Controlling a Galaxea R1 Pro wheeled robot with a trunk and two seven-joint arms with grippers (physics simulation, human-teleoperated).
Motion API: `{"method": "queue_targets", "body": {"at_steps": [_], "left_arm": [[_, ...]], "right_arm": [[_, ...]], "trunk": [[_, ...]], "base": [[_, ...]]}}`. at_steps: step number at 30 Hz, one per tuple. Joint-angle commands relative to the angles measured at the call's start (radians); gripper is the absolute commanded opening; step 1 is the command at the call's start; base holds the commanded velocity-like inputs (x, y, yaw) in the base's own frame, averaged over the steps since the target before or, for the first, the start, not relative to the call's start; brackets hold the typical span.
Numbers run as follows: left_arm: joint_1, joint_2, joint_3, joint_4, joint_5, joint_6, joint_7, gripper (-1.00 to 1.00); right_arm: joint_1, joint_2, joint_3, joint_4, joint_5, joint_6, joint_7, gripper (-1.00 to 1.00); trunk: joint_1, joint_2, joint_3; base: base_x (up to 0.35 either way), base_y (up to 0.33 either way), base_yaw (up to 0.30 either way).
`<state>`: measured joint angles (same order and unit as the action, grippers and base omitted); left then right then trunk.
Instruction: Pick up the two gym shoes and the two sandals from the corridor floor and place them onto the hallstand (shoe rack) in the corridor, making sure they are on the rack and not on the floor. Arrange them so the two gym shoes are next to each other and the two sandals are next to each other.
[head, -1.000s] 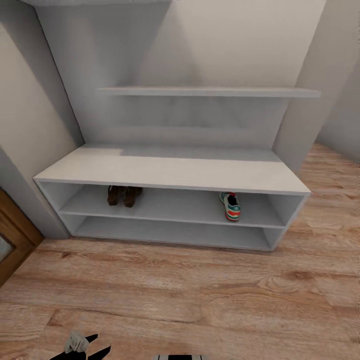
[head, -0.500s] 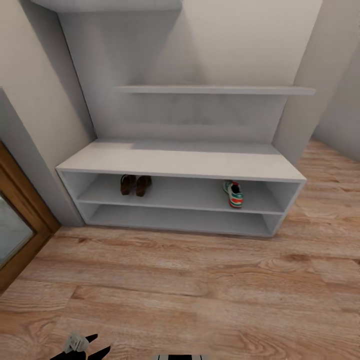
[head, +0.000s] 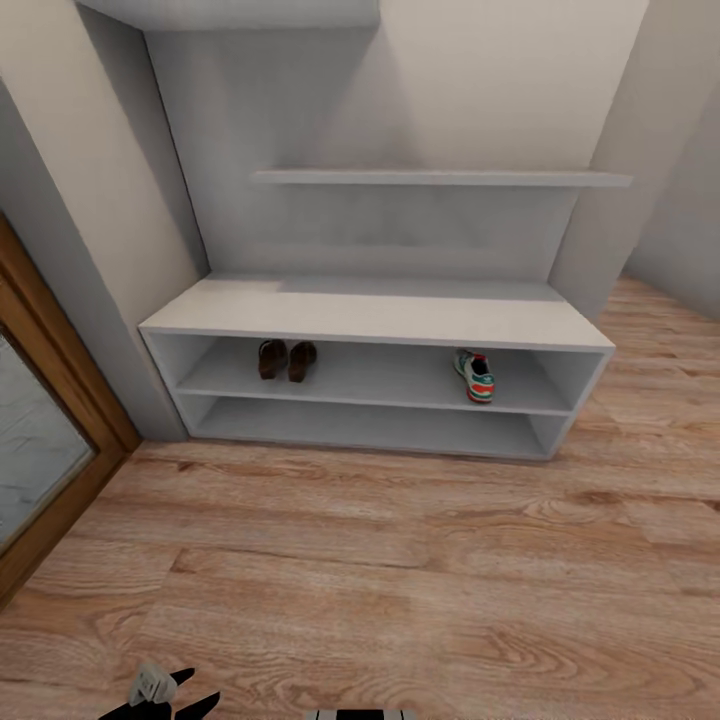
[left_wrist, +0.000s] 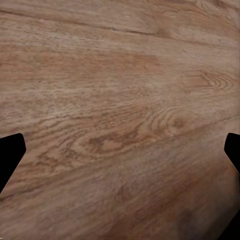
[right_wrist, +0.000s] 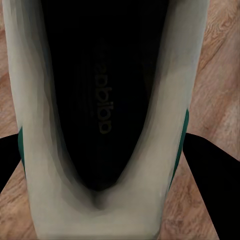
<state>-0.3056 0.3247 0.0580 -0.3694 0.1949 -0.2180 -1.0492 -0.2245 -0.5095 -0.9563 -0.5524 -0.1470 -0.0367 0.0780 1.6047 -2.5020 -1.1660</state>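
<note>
Carrying the second gym shoe (right_wrist: 107, 120) in the right gripper (right_wrist: 107, 165) — fingers dark on either side of the white upper and closed against it, the black insole facing the wrist camera, wood planks showing beyond it. Facing the hallstand (head: 380, 320) across a broad stretch of corridor floor (head: 400, 580), well apart from it. Finding three of four items already shelved: the two sandals (head: 286, 359) side by side on the upper low shelf toward its left end, the first gym shoe (head: 476, 376) alone on the same shelf toward the right end, with bare shelf on either side of it. Hanging the left gripper (left_wrist: 120, 150) wide apart and empty over bare planks. Judging the step in hand as the last delivery — bringing this shoe to its mate. Needing, next, a closer approach of the base toward the right half of the rack, then lowering the right arm under the bench top and setting the shoe down just beside the shelved sneaker, without nudging it or clipping the bench edge.
</note>
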Motion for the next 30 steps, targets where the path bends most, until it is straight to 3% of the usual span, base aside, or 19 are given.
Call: {"method": "queue_targets", "body": {"at_steps": [1, 10, 14, 17, 20, 21, 24, 25, 27, 28, 29, 30], "left_arm": [[0.000, 0.000, 0.002, 0.001, 0.000, -0.006, -0.003, 1.00], [-0.001, 0.000, 0.002, 0.001, 0.000, -0.004, -0.004, 1.00], [0.000, -0.001, 0.002, 0.001, 0.000, -0.006, -0.004, 1.00], [0.000, 0.000, 0.002, 0.001, 0.000, -0.007, -0.004, 1.00], [0.000, 0.000, 0.002, 0.001, 0.000, -0.009, -0.004, 1.00], [0.000, 0.000, 0.002, 0.001, -0.001, -0.010, -0.005, 1.00], [0.000, -0.001, 0.001, 0.001, -0.001, -0.011, -0.009, 1.00], [0.000, -0.001, 0.001, 0.001, -0.003, -0.011, -0.012, 1.00], [0.000, -0.001, 0.000, 0.001, -0.005, -0.012, -0.014, 1.00], [0.000, -0.001, 0.000, 0.001, -0.007, -0.012, -0.015, 1.00], [0.000, -0.001, 0.000, 0.001, -0.008, -0.012, -0.016, 1.00], [0.000, 0.000, -0.001, 0.001, -0.009, -0.012, -0.021, 1.00]], "right_arm": [[-0.001, 0.000, -0.004, 0.001, -0.011, -0.003, 0.008, -1.00], [-0.001, 0.002, -0.004, -0.003, -0.011, -0.003, 0.009, -1.00], [-0.001, 0.033, 0.007, -0.002, -0.011, -0.001, 0.012, -1.00], [-0.001, 0.069, 0.066, -0.002, -0.011, 0.000, 0.013, -1.00], [-0.001, 0.106, 0.178, -0.004, -0.012, 0.000, 0.013, -1.00], [-0.002, 0.126, 0.254, -0.007, -0.013, 0.000, 0.011, -1.00], [-0.003, 0.158, 0.380, -0.017, -0.014, 0.000, 0.007, -1.00], [-0.007, 0.184, 0.462, -0.028, -0.015, 0.001, 0.006, -1.00], [-0.014, 0.213, 0.538, -0.040, -0.015, 0.002, 0.005, -1.00], [-0.025, 0.244, 0.604, -0.054, -0.015, 0.004, 0.004, -1.00], [-0.032, 0.261, 0.634, -0.061, -0.014, 0.005, 0.003, -1.00], [-0.047, 0.296, 0.689, -0.074, -0.013, 0.008, -0.003, -1.00]], "trunk": [[0.000, 0.000, -0.001], [0.000, 0.000, 0.000], [0.000, 0.000, 0.000], [0.000, 0.000, 0.000], [0.000, 0.000, 0.000], [0.000, 0.000, 0.000], [0.000, 0.000, 0.000], [0.000, 0.000, 0.000], [0.000, 0.000, 0.000], [0.000, 0.000, 0.000], [0.000, 0.000, 0.000], [0.000, 0.000, 0.000]], "base": [[-0.027, 0.026, 0.000], [-0.052, 0.056, -0.046], [-0.001, 0.001, -0.001], [0.000, 0.000, 0.000], [0.000, 0.000, 0.000], [0.000, 0.000, 0.000], [0.000, 0.000, 0.000], [0.000, 0.000, 0.000], [0.000, 0.000, 0.000], [0.000, 0.000, 0.000], [0.000, 0.000, 0.000], [0.000, 0.000, 0.000]]}}
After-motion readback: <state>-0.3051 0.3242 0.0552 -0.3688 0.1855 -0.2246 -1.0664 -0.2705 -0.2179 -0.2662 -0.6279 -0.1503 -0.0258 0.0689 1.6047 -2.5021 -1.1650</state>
